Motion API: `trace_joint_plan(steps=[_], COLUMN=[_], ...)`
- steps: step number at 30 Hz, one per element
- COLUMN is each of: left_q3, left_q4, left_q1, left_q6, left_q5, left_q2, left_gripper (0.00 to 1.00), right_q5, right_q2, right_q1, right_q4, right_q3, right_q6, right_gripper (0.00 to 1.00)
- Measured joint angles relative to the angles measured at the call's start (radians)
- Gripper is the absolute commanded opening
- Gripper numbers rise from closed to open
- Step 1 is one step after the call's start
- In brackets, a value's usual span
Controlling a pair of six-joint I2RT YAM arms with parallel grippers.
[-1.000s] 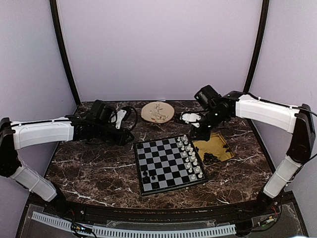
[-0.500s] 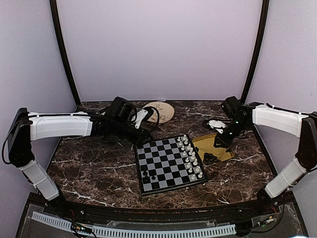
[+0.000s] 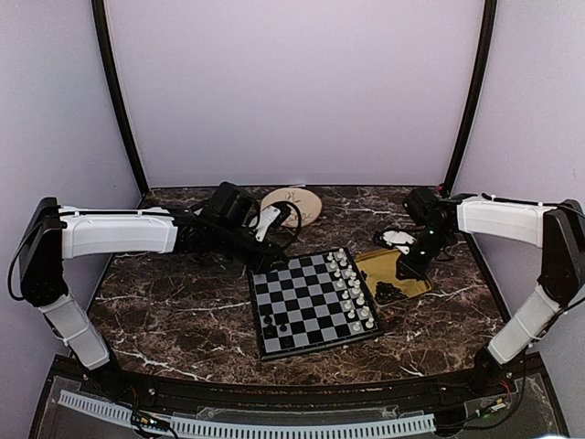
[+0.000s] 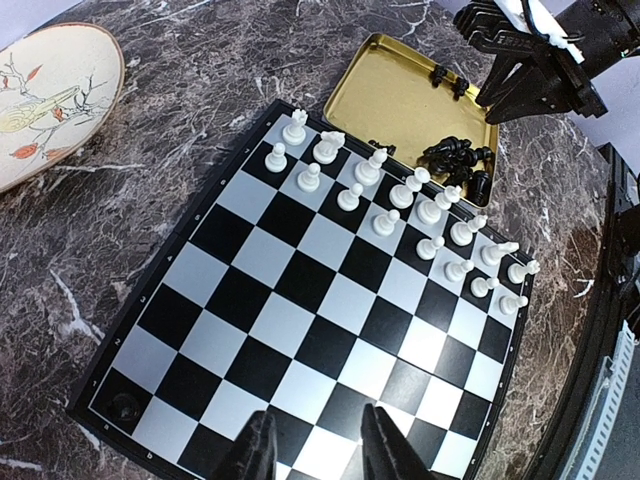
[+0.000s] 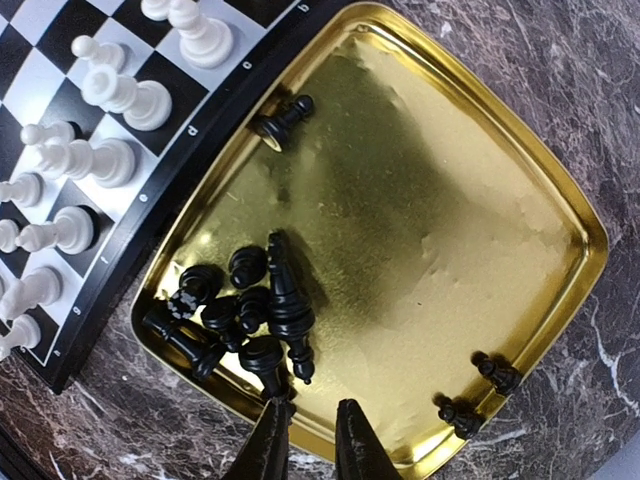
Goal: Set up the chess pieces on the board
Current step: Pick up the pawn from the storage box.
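Note:
The board (image 3: 306, 294) (image 4: 300, 290) lies mid-table. Black chess pieces stand at its near left corner (image 3: 271, 320), and one (image 4: 125, 405) stands on its far left corner square. Most black pieces lie heaped (image 3: 388, 293) (image 4: 455, 155) (image 5: 250, 310) in the yellow tray (image 3: 367, 262) (image 5: 430, 200); single ones sit by its rim (image 5: 283, 120) (image 5: 497, 372). My left gripper (image 3: 268, 242) (image 4: 315, 445) hovers open over the board's left side, holding nothing. Above the tray's outer edge, my right gripper (image 3: 408, 265) (image 5: 310, 445) hangs narrowly open and empty, beside the heap.
White pieces (image 3: 351, 288) (image 4: 400, 200) (image 5: 110, 95) stand in two rows along the board's right side, next to the tray. A round decorated plate (image 3: 292, 206) (image 4: 50, 100) lies behind the board. Purple walls enclose the marble table.
My left arm has swung right, from the table's left part to the board's far left corner. My right arm has moved right, from the board's far edge to over the tray.

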Motion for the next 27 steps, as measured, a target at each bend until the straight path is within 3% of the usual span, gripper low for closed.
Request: trace_joint_plan(steps=[8, 27], left_q3=[0.0, -0.084], left_q4=[0.001, 0.031], left_q1=[-0.003, -0.004], left_q6=[0.0, -0.002], left_q5=[-0.001, -0.011], left_q2=[0.0, -0.012], left_gripper=[0.31, 0.32], right_q5=[0.148, 0.389], right_q2=[0.032, 0.323], right_q1=[-0.012, -0.013], right_q4=[0.003, -0.134], right_q3=[0.01, 0.289], right_q6=[-0.023, -0.367], right_gripper=[0.18, 0.22])
